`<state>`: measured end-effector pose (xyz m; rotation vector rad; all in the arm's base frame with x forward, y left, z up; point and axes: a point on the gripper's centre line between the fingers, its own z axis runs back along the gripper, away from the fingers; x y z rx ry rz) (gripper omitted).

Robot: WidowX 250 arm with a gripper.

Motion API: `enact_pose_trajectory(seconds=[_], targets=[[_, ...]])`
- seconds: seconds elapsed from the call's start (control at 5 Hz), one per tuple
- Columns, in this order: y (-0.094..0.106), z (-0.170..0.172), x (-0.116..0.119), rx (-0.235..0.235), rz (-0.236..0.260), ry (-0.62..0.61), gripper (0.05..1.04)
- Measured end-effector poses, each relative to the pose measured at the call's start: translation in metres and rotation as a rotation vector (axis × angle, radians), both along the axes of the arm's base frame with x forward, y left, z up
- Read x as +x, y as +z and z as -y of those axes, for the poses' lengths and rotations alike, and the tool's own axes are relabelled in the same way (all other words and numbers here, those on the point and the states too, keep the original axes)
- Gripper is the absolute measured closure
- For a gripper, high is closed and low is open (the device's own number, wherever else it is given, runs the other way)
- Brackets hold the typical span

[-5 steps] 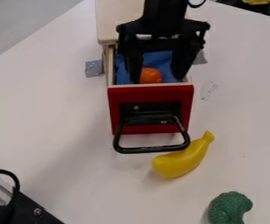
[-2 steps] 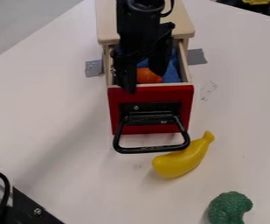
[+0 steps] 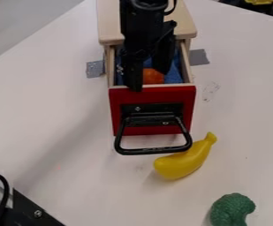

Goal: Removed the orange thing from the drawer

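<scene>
Red is the front of the pulled-out drawer point(image 3: 118, 101), which carries a black wire handle point(image 3: 153, 151) and juts from a pale wooden cabinet point(image 3: 108, 22) on a white table point(image 3: 62, 110). Inside, on blue cloth point(image 3: 173, 76), sits the orange thing point(image 3: 154, 77), close behind the front panel. The black gripper point(image 3: 149, 80) hangs down over the drawer from the view's top edge, its two fingers parted; one tip is by the inner side of the red front, the other farther back. The orange thing shows between and below them, and whether either finger touches it, I cannot tell. Grey tape point(image 3: 199, 57) lies at the cabinet's right side in the view, with another grey piece point(image 3: 95, 69) at the left. A yellow toy banana point(image 3: 183, 164) rests near the handle, and a green toy broccoli point(image 3: 230, 209) lies at the lower right.
</scene>
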<state>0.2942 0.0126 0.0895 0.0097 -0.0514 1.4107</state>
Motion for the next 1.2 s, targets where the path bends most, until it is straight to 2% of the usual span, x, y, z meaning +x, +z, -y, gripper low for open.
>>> enact_pose_trajectory(seconds=[0.2,0.4,0.8,1.2], targets=[[0.011,0.001,0.021,-0.009,0.008,0.006,0.083],[0.005,0.0,0.029,-0.013,0.0,0.007,0.083],[-0.017,-0.01,0.026,0.02,-0.036,0.002,0.083],[-0.026,-0.011,0.017,0.032,-0.057,-0.012,0.083]])
